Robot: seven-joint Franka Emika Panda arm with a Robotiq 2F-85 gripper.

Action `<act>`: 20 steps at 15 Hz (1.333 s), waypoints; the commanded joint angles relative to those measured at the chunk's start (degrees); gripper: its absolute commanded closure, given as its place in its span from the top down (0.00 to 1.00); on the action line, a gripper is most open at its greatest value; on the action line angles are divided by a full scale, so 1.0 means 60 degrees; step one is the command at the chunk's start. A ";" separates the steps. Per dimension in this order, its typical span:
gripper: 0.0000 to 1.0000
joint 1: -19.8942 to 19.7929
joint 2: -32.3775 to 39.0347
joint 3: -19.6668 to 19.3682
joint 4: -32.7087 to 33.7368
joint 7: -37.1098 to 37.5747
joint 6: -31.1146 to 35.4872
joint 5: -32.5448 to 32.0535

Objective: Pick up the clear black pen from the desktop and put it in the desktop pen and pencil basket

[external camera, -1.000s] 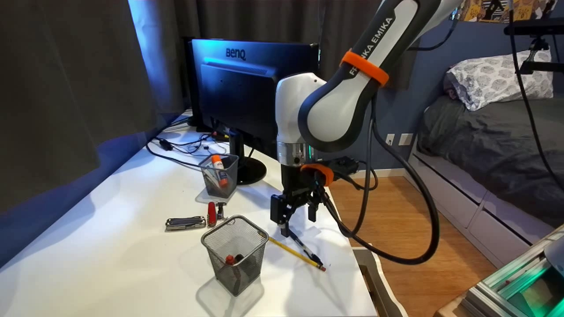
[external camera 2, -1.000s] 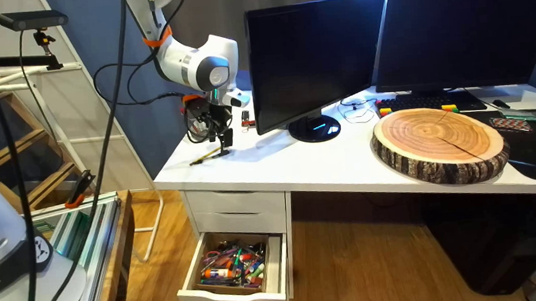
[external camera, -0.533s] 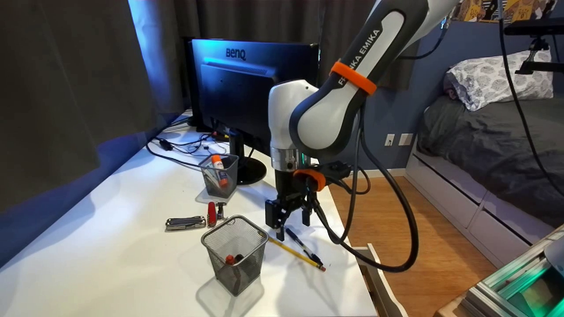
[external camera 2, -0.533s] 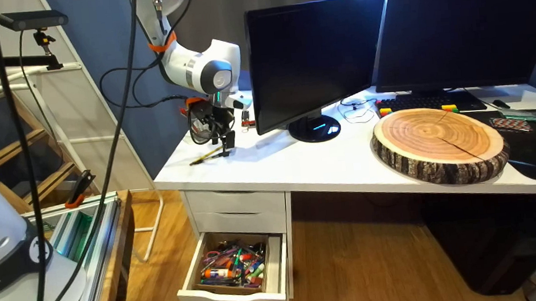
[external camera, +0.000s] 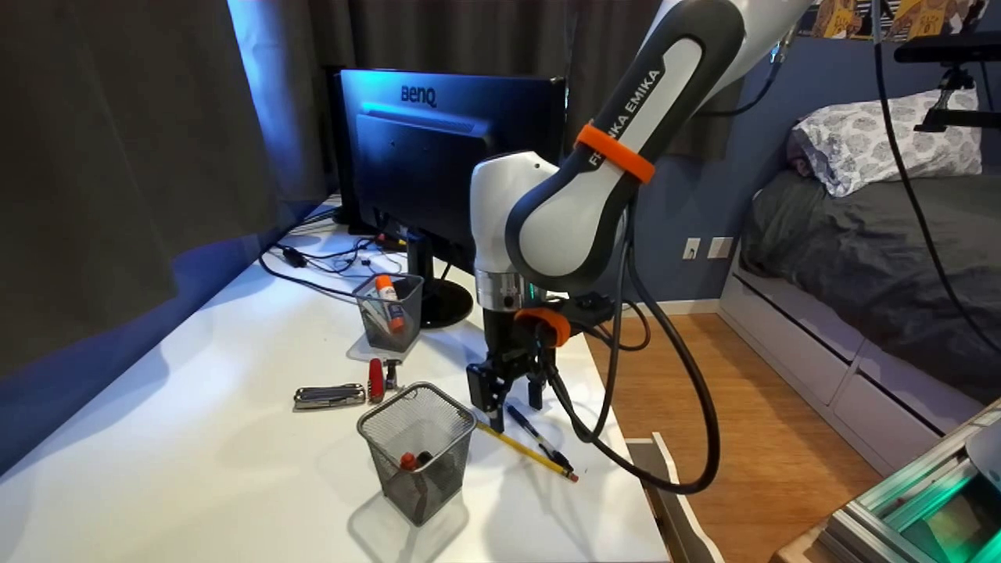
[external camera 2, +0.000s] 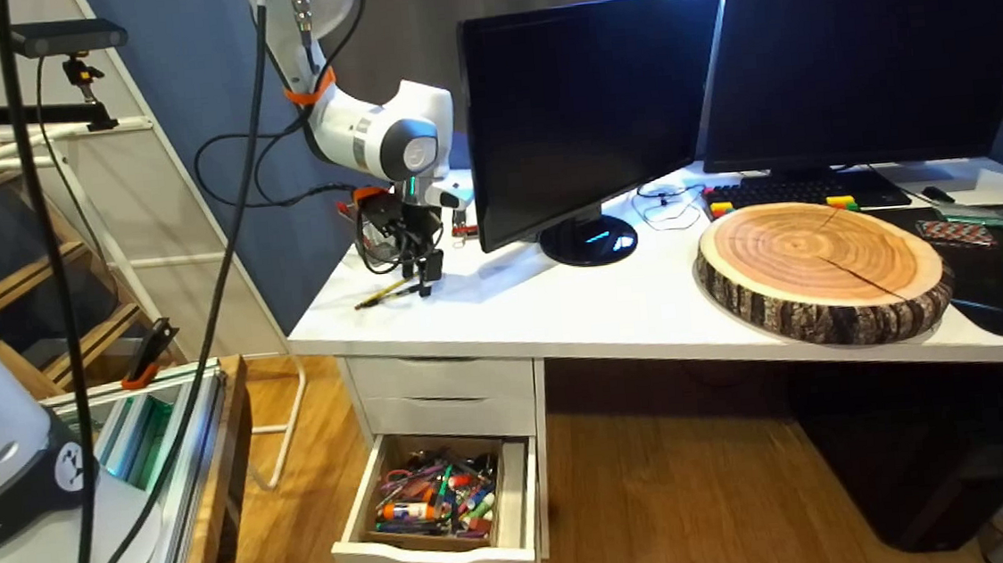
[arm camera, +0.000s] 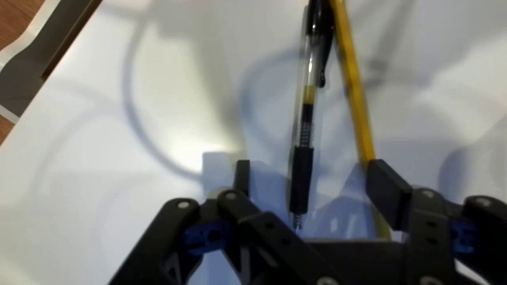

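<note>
The clear black pen (arm camera: 303, 170) lies flat on the white desk, its black cap end away from me and its tip toward my gripper. It also shows in an exterior view (external camera: 539, 439). My gripper (arm camera: 312, 183) is open and empty, pointing down just over the desk. In the wrist view the pen's black grip lies between the fingers, touching neither. My gripper also shows in both exterior views (external camera: 516, 408) (external camera 2: 418, 281). The mesh pen basket (external camera: 453, 463), holding a red-topped and a dark-topped item, stands beside the pen in an exterior view.
A yellow pencil (arm camera: 358, 107) lies alongside the pen, partly behind my right finger (arm camera: 386, 194) in the wrist view. Another mesh cup (external camera: 371, 324) with a glue stick stands near the monitor (external camera: 438, 180). A multitool (external camera: 330, 396) and a red knife (external camera: 376, 381) lie nearby.
My gripper has moved down and a little toward the mesh pen basket, coming lower over the pen's tip end. The pen, pencil and basket have not moved.
</note>
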 commanded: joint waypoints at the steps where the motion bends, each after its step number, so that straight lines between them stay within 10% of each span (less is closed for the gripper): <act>1: 0.45 0.0255 0.0194 -0.0229 0.0359 0.0080 -0.0250 -0.0139; 8: 0.01 0.0264 0.0147 -0.0345 0.0391 0.0078 -0.0425 -0.0163; 20: 0.03 0.0240 -0.1400 0.0047 -0.0983 -0.0724 -0.0065 -0.0386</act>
